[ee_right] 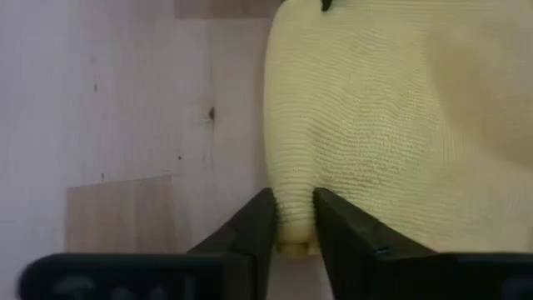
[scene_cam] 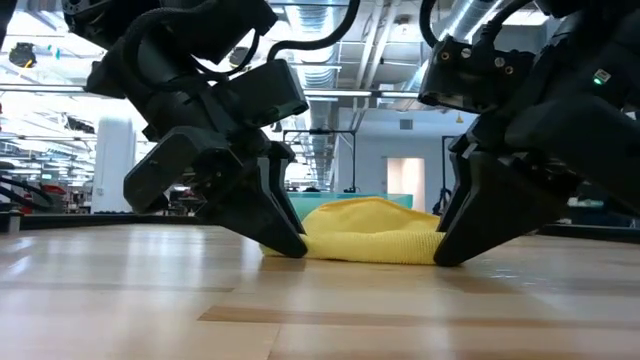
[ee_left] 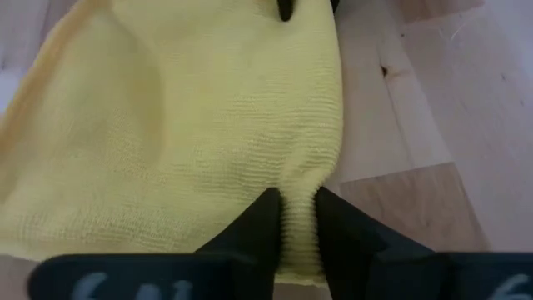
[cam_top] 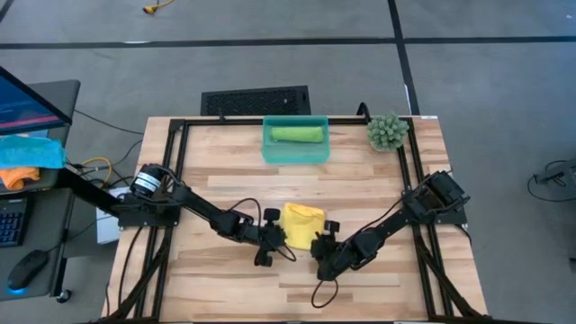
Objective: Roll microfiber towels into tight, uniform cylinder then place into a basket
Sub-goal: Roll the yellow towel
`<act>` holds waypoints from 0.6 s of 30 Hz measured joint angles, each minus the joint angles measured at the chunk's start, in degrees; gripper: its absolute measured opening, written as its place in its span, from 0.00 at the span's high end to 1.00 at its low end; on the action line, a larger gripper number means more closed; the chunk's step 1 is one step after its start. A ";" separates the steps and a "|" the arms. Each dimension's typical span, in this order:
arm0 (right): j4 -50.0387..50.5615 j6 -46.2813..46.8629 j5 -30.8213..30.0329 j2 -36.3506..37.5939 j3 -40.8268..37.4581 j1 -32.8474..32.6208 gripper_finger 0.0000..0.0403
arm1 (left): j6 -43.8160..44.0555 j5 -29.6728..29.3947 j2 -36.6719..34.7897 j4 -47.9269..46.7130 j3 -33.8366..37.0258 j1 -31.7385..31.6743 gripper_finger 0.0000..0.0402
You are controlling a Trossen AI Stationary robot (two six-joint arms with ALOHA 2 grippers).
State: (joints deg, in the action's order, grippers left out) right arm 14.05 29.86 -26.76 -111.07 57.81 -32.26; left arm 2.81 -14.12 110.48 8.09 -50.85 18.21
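A yellow microfiber towel (cam_top: 302,222) lies loosely bunched on the wooden table, slightly humped in the low view (scene_cam: 372,230). My left gripper (cam_top: 276,240) is shut on its near left corner. My right gripper (cam_top: 320,245) is shut on its near right corner. At the table's far edge stands the teal basket (cam_top: 270,151), and a rolled light green towel (cam_top: 299,134) lies inside it. My left gripper pinches a small pucker at the towel's near left edge (ee_left: 298,218) between its two fingers (ee_left: 260,218). It comes slanting down from the table's left. The towel rests on the table, slack. My right gripper pinches the towel's near right corner (ee_right: 293,218) between its two fingers (ee_right: 333,218). It comes slanting down from the table's right. The cloth bulges up ahead of the fingers, and the rest lies on the table.
A green spiky ball-like object (cam_top: 387,131) sits at the far right corner. A black grille panel (cam_top: 255,99) lies beyond the far edge. A side desk on the left carries blue and orange cloths (cam_top: 27,157). Bare wood lies near and to both sides of the towel.
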 joint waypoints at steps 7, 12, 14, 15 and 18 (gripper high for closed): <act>0.83 -3.29 5.60 0.11 3.40 -0.25 0.92 | 2.47 7.57 -2.13 -2.92 0.08 -0.22 0.95; -0.36 -3.38 8.81 0.07 4.98 0.32 0.96 | 7.52 11.41 -6.51 -10.05 0.29 0.05 0.98; -0.66 -3.22 8.90 0.07 5.19 0.51 0.93 | 9.90 13.38 -8.08 -11.34 0.28 -0.01 0.98; -1.09 -2.89 9.19 0.07 5.21 0.53 0.92 | 11.15 14.57 -8.70 -11.59 0.23 -0.06 0.97; -3.23 -1.65 12.29 0.10 5.24 1.03 0.92 | 15.58 18.39 -9.58 -12.16 0.22 0.07 0.96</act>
State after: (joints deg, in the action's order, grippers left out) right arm 10.82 28.21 -14.48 -110.97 63.05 -31.23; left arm 18.39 4.27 100.89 -4.06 -50.63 18.28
